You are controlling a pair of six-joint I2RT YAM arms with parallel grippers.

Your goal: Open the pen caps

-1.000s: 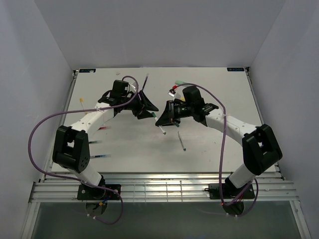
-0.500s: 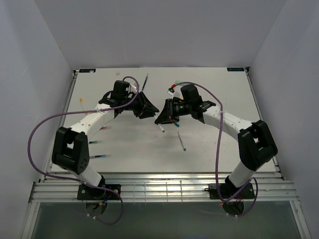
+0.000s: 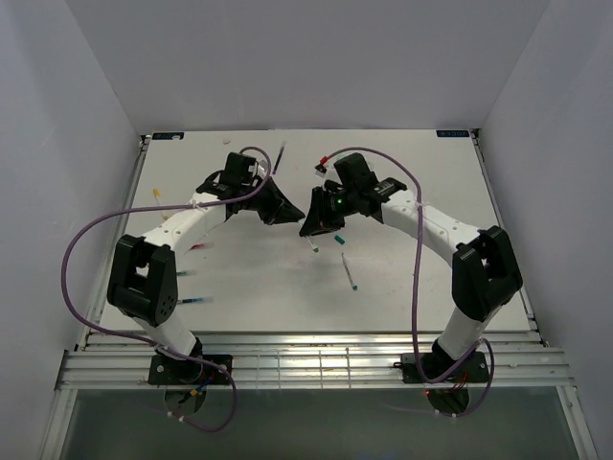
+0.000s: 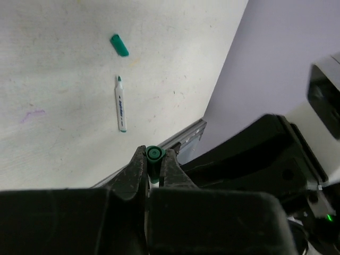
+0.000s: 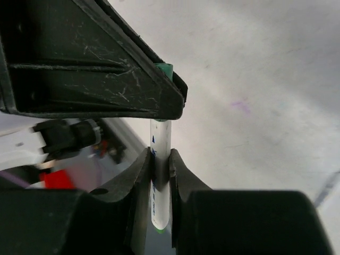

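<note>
left claw [image 4: 154, 159]: pinched tight on green cap [image 4: 154, 153] | right claw [image 5: 159, 158]: clamped on white pen [image 5: 160, 133] | claws tip to tip

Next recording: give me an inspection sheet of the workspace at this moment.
Surface: white table, one faint purple smudge.
Job's things: green cap on a white pen, held between both hands; loose teal cap beside an uncapped pen; more pens near the left edge.
Clutter: nothing seen.
Hands: left hand shut on the green cap; right hand shut on the white pen.
Cables: purple cables loop from both arms.
Surroundings: plain walls, metal rail at the near edge.
</note>
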